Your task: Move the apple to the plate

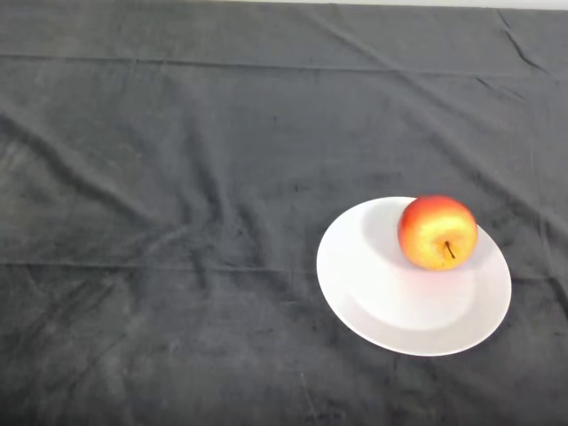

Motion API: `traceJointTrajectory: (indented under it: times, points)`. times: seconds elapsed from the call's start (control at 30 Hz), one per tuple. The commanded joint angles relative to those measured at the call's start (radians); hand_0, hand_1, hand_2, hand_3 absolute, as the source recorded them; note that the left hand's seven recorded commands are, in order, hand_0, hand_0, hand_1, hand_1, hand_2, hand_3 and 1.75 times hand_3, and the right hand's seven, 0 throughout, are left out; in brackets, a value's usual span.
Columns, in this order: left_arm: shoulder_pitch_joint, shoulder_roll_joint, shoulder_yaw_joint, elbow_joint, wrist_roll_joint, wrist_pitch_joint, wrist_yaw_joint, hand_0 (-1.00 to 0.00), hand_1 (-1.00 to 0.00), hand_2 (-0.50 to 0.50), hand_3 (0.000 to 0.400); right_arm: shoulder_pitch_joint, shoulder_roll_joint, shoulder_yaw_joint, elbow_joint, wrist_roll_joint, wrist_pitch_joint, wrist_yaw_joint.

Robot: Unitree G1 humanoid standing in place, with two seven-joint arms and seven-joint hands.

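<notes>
One white plate [390, 306] lies on the dark-clothed tabletop [177, 222], at the near right; one apple [437, 232] sits on the plate's far part, red and yellow, its short brown stem turned toward the camera; the creased cloth stretches beyond.

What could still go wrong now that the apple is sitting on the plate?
1. The apple rests near the far right rim of the white plate, not in its middle, so a nudge might roll it off onto the dark cloth.
2. It lies tilted with its stem toward the camera, so it may be less settled than if upright.
3. The cloth is wrinkled beside the plate; a tug on it could shift the plate.
</notes>
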Motion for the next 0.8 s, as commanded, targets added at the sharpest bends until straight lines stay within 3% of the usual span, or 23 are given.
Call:
traceJointTrajectory:
  times: [0.03, 0.8]
  points:
    - [0.014, 0.035, 0.021, 0.011, 0.008, 0.019, -0.008, 0.00, 0.00, 0.00, 0.000, 0.075, 0.046, 0.0233, 0.037, -0.0221, 0.008, 0.0095]
    - [0.014, 0.027, 0.059, -0.001, 0.046, 0.033, -0.016, 0.00, 0.00, 0.00, 0.000, 0.075, 0.046, 0.0233, 0.036, -0.0220, 0.008, 0.0095]
